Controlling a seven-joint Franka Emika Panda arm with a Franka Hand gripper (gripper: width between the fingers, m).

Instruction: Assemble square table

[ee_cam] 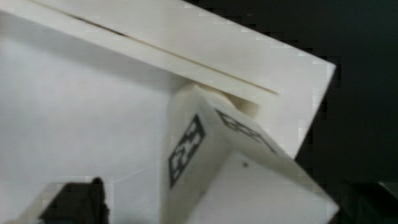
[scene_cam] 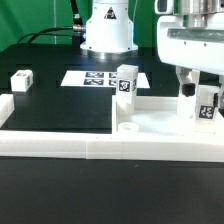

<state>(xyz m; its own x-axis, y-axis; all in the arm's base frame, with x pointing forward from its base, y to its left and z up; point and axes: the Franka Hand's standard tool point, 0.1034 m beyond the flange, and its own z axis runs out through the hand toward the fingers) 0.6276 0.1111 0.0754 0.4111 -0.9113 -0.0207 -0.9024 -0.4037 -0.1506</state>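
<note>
The white square slab (scene_cam: 155,122) lies flat behind the border wall. One tagged leg block (scene_cam: 126,80) stands upright at its corner on the exterior view's left. A second tagged leg (scene_cam: 207,103) stands at the slab's corner on the exterior view's right. My gripper (scene_cam: 198,92) hangs over that leg, with one dark finger (scene_cam: 185,89) a little apart from its side. In the wrist view the tagged leg (ee_cam: 222,165) stands on the slab (ee_cam: 89,110), and one finger (ee_cam: 75,202) shows with a white gap between it and the leg. Another leg block (scene_cam: 20,81) lies loose on the black table.
The long low white border wall (scene_cam: 100,149) runs along the front, with a short arm (scene_cam: 8,108) at the exterior view's left. The marker board (scene_cam: 92,77) lies in front of the robot base (scene_cam: 107,35). Cables trail behind the base.
</note>
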